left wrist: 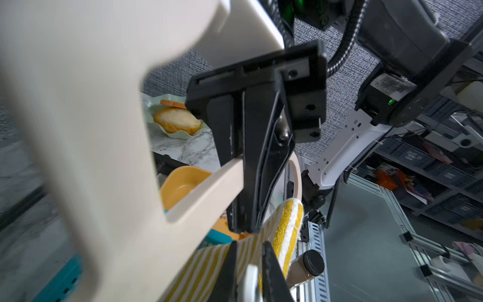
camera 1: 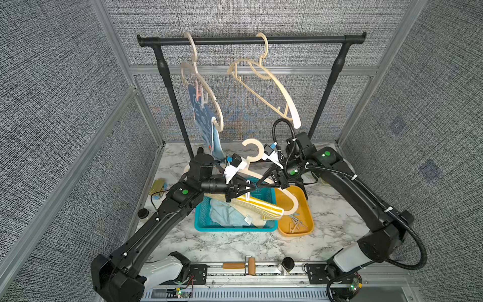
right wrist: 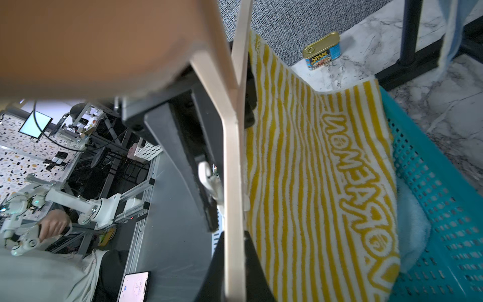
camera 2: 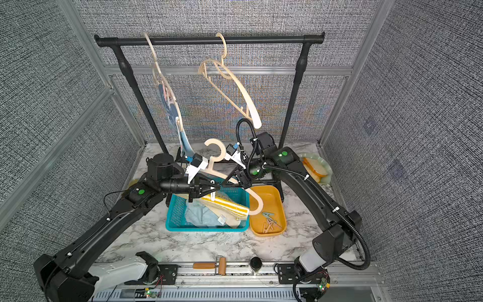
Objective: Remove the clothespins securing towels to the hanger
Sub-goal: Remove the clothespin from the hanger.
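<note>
1. Yellow-and-white striped towel (camera 1: 261,206) drapes off a cream hanger (camera 1: 262,151) that both arms hold above the teal basket (camera 1: 235,228). The cloth's lower end hangs free above the basket.
2. Right gripper (camera 1: 261,184): we see its jaws clamped together on the hanger's thin bar, clearest from the left wrist.
3. Left gripper (camera 1: 251,187): it sits tip to tip with the right one. In its own wrist view we see a white clothespin (left wrist: 251,277) pinched between its fingers, at the striped towel's top edge beside the bar.
4. Aqua towel (camera 1: 224,214) lies loose in the basket, partly under the striped one.
5. Dark blue towel (camera 1: 203,117) hangs from a hanger on the black rail (camera 1: 251,39). We make out a pink clothespin (camera 1: 200,91) on it near the top.
6. Second rail hanger (camera 1: 271,86) hangs tilted beside it.
7. Orange tray (camera 1: 304,211) sits just beside the basket. It holds several loose clothespins (camera 1: 295,224).
</note>
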Motion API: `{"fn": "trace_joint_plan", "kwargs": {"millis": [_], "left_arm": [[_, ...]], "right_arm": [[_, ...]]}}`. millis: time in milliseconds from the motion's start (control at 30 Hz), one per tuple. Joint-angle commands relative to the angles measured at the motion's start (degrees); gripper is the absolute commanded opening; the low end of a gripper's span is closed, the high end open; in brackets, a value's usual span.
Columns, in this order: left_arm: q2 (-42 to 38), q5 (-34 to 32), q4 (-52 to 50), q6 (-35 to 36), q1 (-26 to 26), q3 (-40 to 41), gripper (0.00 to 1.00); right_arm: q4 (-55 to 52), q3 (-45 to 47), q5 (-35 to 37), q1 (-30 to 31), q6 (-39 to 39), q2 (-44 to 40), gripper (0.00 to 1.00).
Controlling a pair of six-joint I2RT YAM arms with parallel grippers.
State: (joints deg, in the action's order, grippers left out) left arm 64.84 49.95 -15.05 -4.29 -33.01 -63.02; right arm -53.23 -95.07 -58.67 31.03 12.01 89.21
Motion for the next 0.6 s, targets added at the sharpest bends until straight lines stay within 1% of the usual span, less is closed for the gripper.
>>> {"fn": "trace_joint_plan", "kwargs": {"millis": [0, 100, 233, 300, 367, 467, 567], "left_arm": [[-1.2, -6.3, 1.4, -2.3, -0.1, -1.0, 0.0], [-1.8, -6.9, 1.8, -3.2, -0.2, -1.7, 0.0], [-2.4, -5.9, 0.6, -4.5, -0.4, -2.6, 0.0], [-2.6, -5.6, -1.1, -4.3, -1.6, -2.9, 0.0], [-2.8, -7.7, -2.0, -4.6, -4.5, -2.1, 0.0], [-3.0, -12.6, -2.6, -5.0, -10.5, -0.2, 0.0], [-2.4, -13.6, 1.4, -9.6, -15.4, 4.0, 0.0]], "right_arm": [[6.5, 0.7, 4.4, 0.0, -3.5, -0.3, 0.0], [7.2, 0.8, 8.0, -0.1, -5.3, -0.1, 0.0], [10.1, 2.0, 11.0, -0.5, -7.8, -0.6, 0.0], [11.6, 2.0, 12.1, -0.9, -9.4, -0.4, 0.0], [12.9, 1.8, 12.3, -1.4, -11.0, 0.0, 0.0], [14.1, 0.8, 12.2, -2.0, -12.8, 1.1, 0.0], [15.0, 0.0, 12.4, -2.3, -13.8, 1.8, 0.0]]}}
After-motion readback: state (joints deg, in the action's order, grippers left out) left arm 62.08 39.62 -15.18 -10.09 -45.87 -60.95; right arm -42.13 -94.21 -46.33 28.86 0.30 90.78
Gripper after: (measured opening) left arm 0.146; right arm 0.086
